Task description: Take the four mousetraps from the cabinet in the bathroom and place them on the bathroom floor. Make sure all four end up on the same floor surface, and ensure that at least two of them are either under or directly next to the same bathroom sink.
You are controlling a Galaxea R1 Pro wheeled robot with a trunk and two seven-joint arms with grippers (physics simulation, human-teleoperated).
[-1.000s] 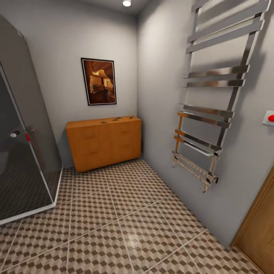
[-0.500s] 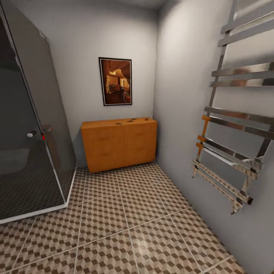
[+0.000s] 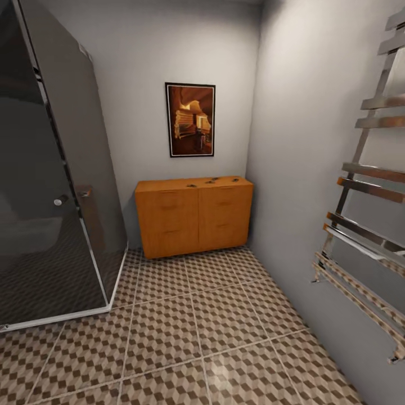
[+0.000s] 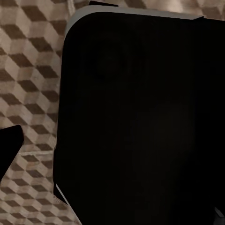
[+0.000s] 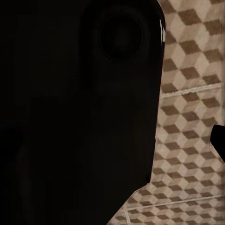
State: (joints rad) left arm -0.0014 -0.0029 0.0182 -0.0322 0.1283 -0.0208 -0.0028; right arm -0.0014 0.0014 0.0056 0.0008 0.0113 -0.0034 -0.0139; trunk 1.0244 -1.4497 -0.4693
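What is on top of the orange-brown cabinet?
On the cabinet top lie small dark mousetraps; three show clearly, a fourth is too small to confirm. The drawers are closed, so their inside is hidden.

This is a home bathroom, rendered in simulation. The bathroom floor (image 3: 185, 332) is laid in large square tiles printed with brown, beige and grey cubes, with pale grout lines between them. A dark glass shower enclosure (image 3: 50, 185) with a small round door knob stands at nine o'clock. At three o'clock a chrome ladder-style towel rail (image 3: 365, 225) is fixed to the grey wall. Straight ahead at twelve o'clock, a low orange-brown wooden cabinet (image 3: 194, 216) stands against the far wall beneath a dark-framed picture (image 3: 190, 119).
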